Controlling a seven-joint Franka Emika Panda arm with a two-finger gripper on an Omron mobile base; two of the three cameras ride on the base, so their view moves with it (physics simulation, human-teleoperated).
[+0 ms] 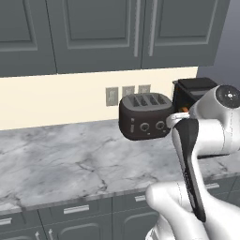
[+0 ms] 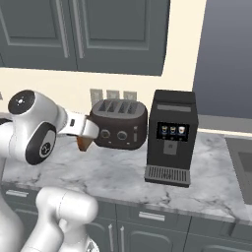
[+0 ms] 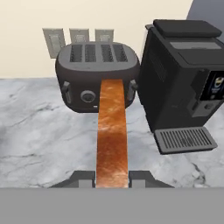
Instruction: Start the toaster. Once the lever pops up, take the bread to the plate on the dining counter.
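Hand view: the bread (image 3: 112,131) sits edge-on between the two dark fingers (image 3: 83,178), which press against it from either side, clenched on the slice. Its brown crust edge runs straight up the middle of the view, covering part of the toaster (image 3: 97,76) front. The toaster stands on the marble bench (image 3: 39,131) against the cream wall, four empty slots on top, one round knob showing left of the bread. Three pale wall sockets (image 3: 78,37) are behind it. Just beside the toaster stands a taller boxy black coffee machine (image 3: 183,74) with a lit panel and a grated drip tray.

Left base view: the toaster (image 1: 145,115) sits at the back of the bench (image 1: 61,159), a pale lever (image 1: 132,126) low on its front face beside two knobs. The white arm (image 1: 197,140) crosses in front; a sliver of orange-brown bread (image 1: 184,109) shows by the wrist.

Right base view: the wrist reaches toward the toaster (image 2: 119,123), with the bread (image 2: 84,142) hanging below the hand, just short of the toaster's side. The coffee machine (image 2: 171,138) stands close alongside.
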